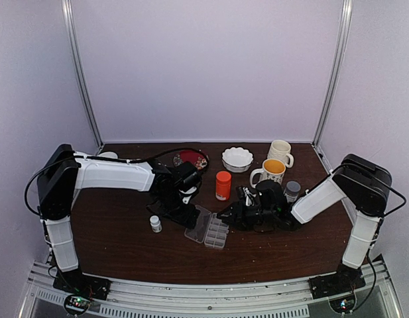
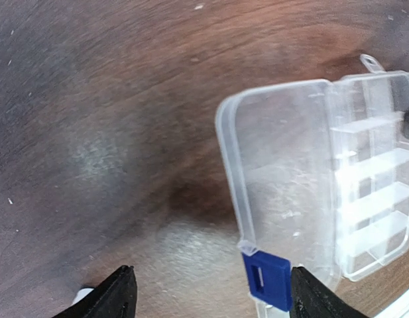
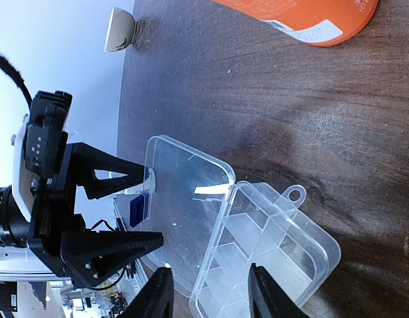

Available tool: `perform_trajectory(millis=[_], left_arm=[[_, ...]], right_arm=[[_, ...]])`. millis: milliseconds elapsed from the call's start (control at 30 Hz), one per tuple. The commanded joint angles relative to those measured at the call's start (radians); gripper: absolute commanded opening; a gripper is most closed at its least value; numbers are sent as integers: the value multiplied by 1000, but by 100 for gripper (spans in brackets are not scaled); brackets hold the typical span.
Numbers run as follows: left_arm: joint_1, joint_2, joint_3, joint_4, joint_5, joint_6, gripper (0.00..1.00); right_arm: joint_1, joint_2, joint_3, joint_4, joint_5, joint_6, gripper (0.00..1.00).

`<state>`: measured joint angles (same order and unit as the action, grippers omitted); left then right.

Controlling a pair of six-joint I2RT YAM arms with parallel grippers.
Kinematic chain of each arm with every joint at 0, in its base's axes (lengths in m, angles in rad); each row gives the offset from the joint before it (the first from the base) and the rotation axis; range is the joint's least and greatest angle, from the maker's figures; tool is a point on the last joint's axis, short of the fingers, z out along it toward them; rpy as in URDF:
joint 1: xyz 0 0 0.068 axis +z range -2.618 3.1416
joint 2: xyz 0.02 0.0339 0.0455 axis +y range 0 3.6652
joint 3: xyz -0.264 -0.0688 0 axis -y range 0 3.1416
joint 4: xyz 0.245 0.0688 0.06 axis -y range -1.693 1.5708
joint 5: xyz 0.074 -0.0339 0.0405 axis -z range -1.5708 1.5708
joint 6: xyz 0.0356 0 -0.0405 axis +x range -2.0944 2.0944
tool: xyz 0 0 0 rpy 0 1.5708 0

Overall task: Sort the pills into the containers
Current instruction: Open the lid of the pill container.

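Arms (image 1: 115,173) both bent low, mid-frame; left pincer (image 2: 211,291) released around organizer (image 2: 284,165) lid latch, right pincer (image 3: 211,291) straddles its cells (image 3: 250,245), grip I cannot tell; orange bottle (image 1: 223,185) just above.

Clear pill organizer (image 1: 207,229) lies open, lid (image 2: 284,172) flat beside cells (image 2: 373,185).

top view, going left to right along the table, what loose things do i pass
small white bottle → clear pill organizer → mug with yellow inside → grey-capped bottle
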<state>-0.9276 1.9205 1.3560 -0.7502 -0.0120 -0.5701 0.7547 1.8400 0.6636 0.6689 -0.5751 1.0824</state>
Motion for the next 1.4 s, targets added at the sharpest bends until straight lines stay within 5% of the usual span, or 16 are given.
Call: perform_trajectory(millis=[0, 300, 600, 1100, 1367], left_arm=[[19, -20, -19, 46, -13, 5, 81], [7, 61, 27, 58, -20, 25, 80], [-25, 151, 77, 26, -54, 35, 79], [-28, 17, 143, -29, -124, 49, 84], [-28, -139, 118, -28, -249, 53, 88]], right_arm=[[-6, 4, -6, -138, 61, -22, 36], [-3, -22, 12, -221, 86, -62, 24], [-3, -18, 27, -261, 95, -81, 2], [-2, -106, 33, -262, 86, -103, 1], [-2, -280, 70, -430, 188, -233, 5]])
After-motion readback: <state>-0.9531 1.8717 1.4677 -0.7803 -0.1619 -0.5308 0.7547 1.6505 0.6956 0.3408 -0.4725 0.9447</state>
